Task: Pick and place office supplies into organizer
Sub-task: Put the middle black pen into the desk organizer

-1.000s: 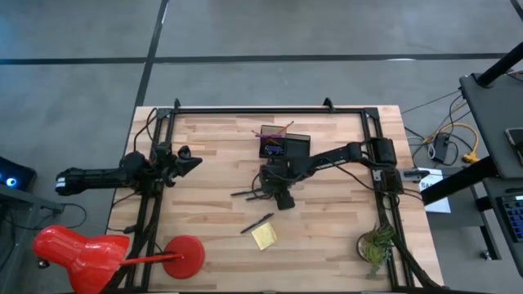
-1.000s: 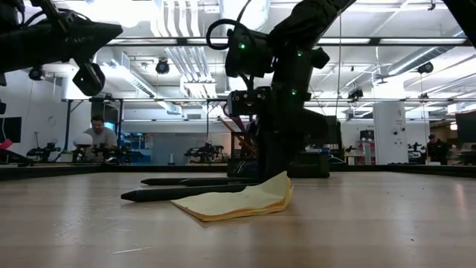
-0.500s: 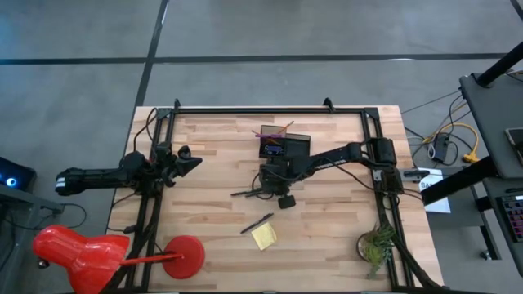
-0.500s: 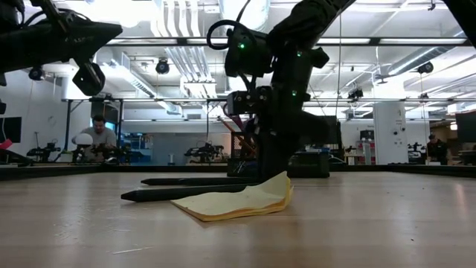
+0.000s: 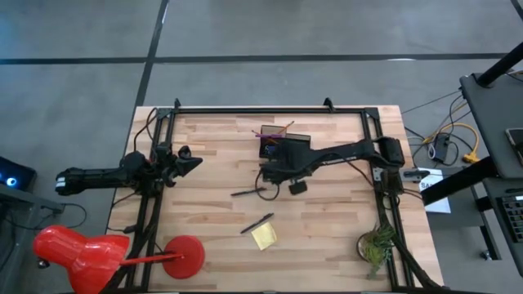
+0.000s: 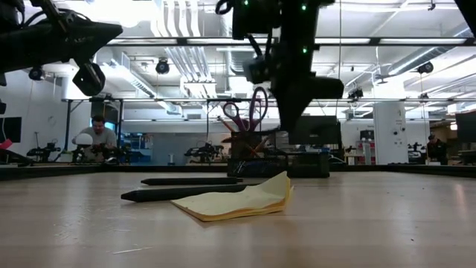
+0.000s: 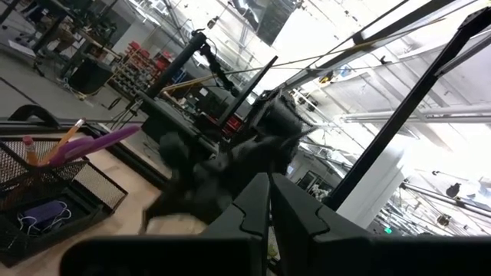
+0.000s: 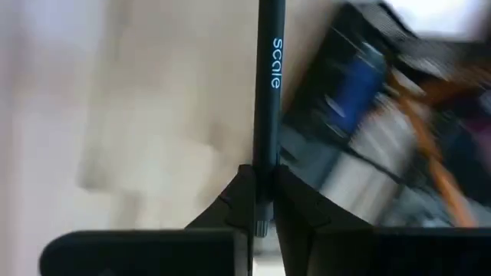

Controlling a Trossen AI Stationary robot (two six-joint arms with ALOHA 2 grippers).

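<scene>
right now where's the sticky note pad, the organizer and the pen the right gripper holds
sticky-note pad (image 5: 263,237), high view, middle of its yellow top sheet
organizer (image 5: 296,140), high view, its black far-right corner
pen (image 8: 268,92), right wrist view, its black barrel, clamped in the right gripper (image 8: 261,201)

Setting: robotics lab or workshop, large open hall. Evidence: wooden worktop (image 5: 212,208) bounded by a black metal frame (image 5: 270,109) on a grey concrete floor (image 5: 82,49); exposed ceiling ducts (image 6: 182,63) and strip lighting; further benches with equipment along the far wall; a seated person (image 6: 97,136) at one; loose cables (image 5: 458,135) beside the rig.
</scene>
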